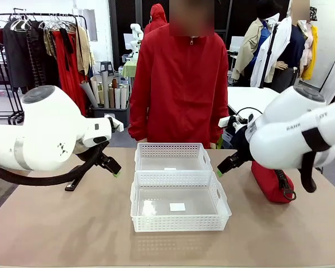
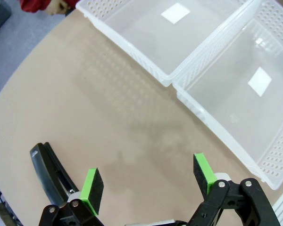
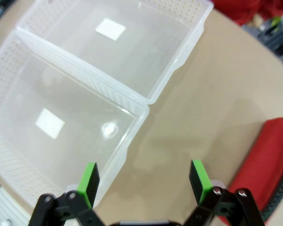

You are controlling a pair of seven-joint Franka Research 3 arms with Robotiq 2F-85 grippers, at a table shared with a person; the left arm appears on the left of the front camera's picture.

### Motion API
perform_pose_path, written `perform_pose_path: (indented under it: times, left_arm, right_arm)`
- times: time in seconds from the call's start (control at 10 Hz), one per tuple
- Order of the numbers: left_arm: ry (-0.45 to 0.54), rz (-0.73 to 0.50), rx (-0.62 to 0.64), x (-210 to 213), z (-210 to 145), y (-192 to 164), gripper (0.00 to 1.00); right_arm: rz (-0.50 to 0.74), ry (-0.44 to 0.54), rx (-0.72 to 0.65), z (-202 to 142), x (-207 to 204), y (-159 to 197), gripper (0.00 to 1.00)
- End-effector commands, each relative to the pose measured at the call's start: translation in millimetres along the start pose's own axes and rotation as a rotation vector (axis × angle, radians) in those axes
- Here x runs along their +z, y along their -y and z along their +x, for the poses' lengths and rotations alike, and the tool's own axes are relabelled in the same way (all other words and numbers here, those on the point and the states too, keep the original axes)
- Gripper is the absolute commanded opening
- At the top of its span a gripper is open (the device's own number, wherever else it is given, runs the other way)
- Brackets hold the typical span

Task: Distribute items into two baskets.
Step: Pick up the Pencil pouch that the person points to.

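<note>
The left gripper (image 2: pixel 148 178) hangs with its jaws wide apart and nothing between them, over a bare part of the flat tan table top (image 1: pixel 72 223). Just outside one green pad (image 2: pixel 92 186) lies the small black desk stapler (image 2: pixel 43 170), flat on the table. Beyond the other pad stands the short side of the larger white lattice plastic basket (image 2: pixel 212 117). It touches the smaller white lattice plastic basket (image 2: pixel 127 52) farther ahead.

The right gripper (image 3: pixel 144 181) is also wide open and holds nothing. The corner of the larger basket is at one of its pads, and the red fabric pouch with a black zipper (image 3: pixel 266 157) lies outside the other pad. Bare table lies between them.

A person in a red jacket (image 1: pixel 178 84) stands at the far edge, behind the smaller basket. A rack of clothes (image 1: pixel 44 44) stands in the room behind.
</note>
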State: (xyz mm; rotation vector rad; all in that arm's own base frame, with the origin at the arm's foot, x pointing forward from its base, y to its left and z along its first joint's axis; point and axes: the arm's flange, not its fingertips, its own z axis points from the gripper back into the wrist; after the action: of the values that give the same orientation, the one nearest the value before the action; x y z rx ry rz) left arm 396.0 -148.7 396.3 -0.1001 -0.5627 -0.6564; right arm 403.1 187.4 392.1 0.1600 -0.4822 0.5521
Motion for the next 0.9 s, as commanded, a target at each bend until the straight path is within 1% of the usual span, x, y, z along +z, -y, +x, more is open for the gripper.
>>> perform_pose_path:
  times: [0.0, 0.2, 0.3, 0.4, 0.5, 0.8]
  left_arm:
    - [0.083, -0.103, -0.065, 17.1, -29.5, -13.9, 1.00]
    - [0.203, -0.172, -0.103, 30.5, -39.7, -23.8, 1.00]
    - [0.190, -0.160, -0.092, 32.3, -42.8, -26.9, 1.00]
    - [0.164, -0.092, -0.120, 28.6, -41.5, -28.8, 1.00]
    - [0.168, -0.123, -0.079, 38.5, 3.5, -25.4, 1.00]
    - [0.168, -0.123, -0.079, 38.5, 3.5, -25.4, 1.00]
  right_arm:
    - [0.113, -0.049, -0.074, 14.8, 8.7, 19.5, 1.00]
    - [0.221, -0.075, -0.163, 26.0, 14.0, 34.2, 1.00]
    - [0.207, -0.063, -0.179, 26.8, 13.4, 40.6, 1.00]
    - [0.201, -0.038, -0.170, 26.1, 11.6, 45.1, 1.00]
    - [0.185, -0.072, -0.170, 24.4, 17.8, 24.6, 1.00]
    - [0.185, -0.072, -0.170, 24.4, 17.8, 24.6, 1.00]
